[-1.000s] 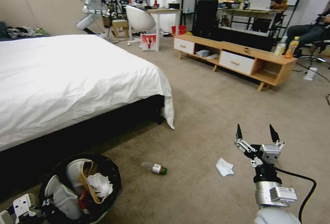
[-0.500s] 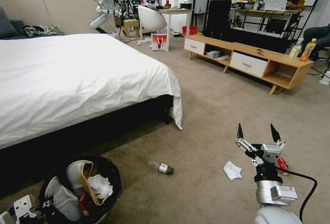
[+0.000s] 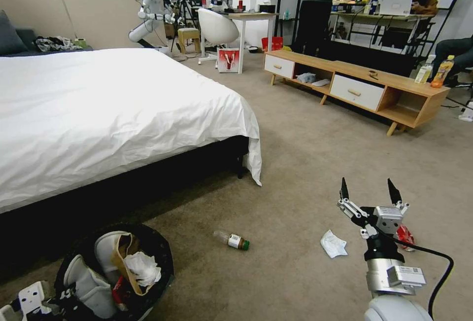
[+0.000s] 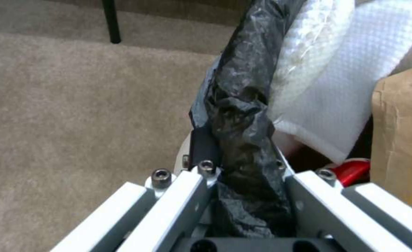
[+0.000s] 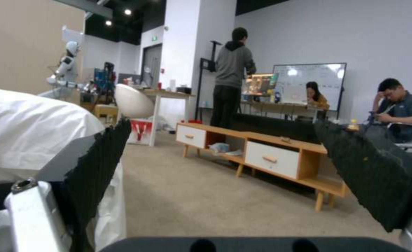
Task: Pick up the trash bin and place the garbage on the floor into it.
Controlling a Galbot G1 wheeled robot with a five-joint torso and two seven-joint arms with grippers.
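Note:
The trash bin (image 3: 162, 257), white with a black bag over its rim, hangs low at my left and holds a brown paper bag, white tissues and something red. My left gripper (image 3: 61, 295) is shut on the bin's bagged rim (image 4: 243, 105), clamped between its fingers (image 4: 201, 175). On the floor (image 3: 295, 163) lie pieces of garbage: a small green-capped bottle (image 3: 232, 240), a crumpled white tissue (image 3: 333, 243) and a crushed red can (image 3: 405, 236). My right gripper (image 3: 368, 190) is open and holds nothing, hovering between the tissue and the can, its black pads (image 5: 103, 157) spread wide.
A bed (image 3: 98, 109) with a white sheet fills the left side, its corner near the bottle. A low wooden cabinet (image 3: 354, 89) stands far right with tall drink bottles (image 3: 441, 71) on it. Open carpet lies between them. Desks, a chair and people are in the background.
The camera has swung, shifting the whole picture rightward over the last second. The red can now shows beside the right gripper. Both arms keep their pose.

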